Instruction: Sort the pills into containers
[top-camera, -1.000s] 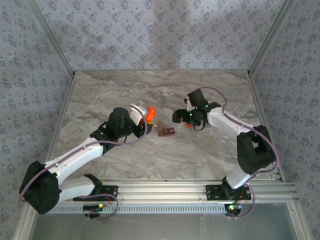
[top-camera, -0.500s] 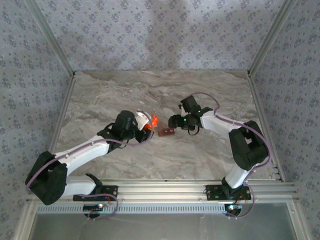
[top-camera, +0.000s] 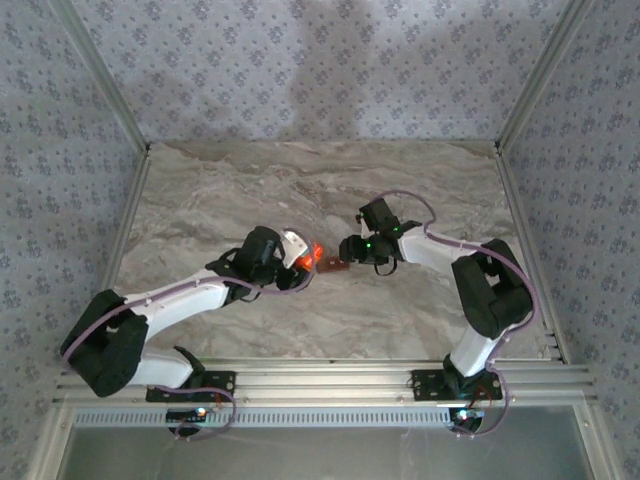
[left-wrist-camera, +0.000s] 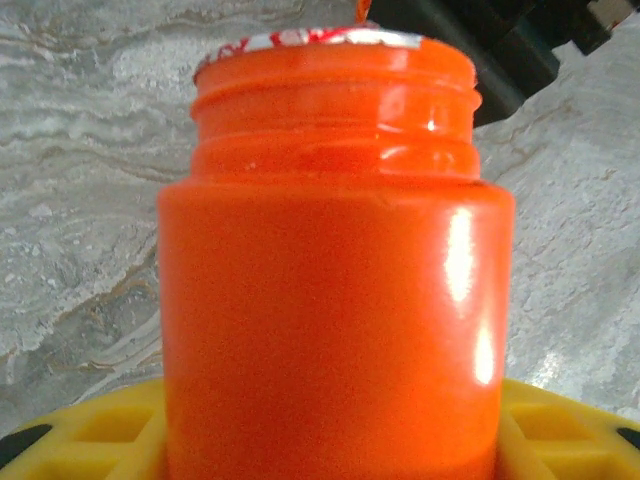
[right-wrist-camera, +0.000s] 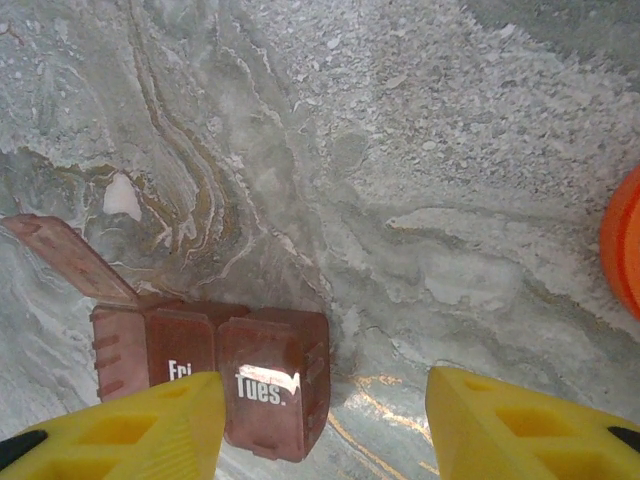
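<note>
Bottle (top-camera: 312, 255) neared containers (right-wrist-camera: 250, 385); right wrist reveals open lid (right-wrist-camera: 65, 258).

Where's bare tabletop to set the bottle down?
Bare marble lies toward the back wall and mid-front by the rail. Crowded at centre: orange bottle, pill organizer, left tool and right tool cluster.

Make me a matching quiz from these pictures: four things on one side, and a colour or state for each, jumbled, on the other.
Things:
1. bottle
2. pill box
3. left hand
4. right hand

Colours or states:
A. open, fingers apart
B. reddish-brown, one lid up
C. orange, cap off
D. shut on the bottle

Pairs: 1-C, 2-B, 3-D, 4-A
</note>
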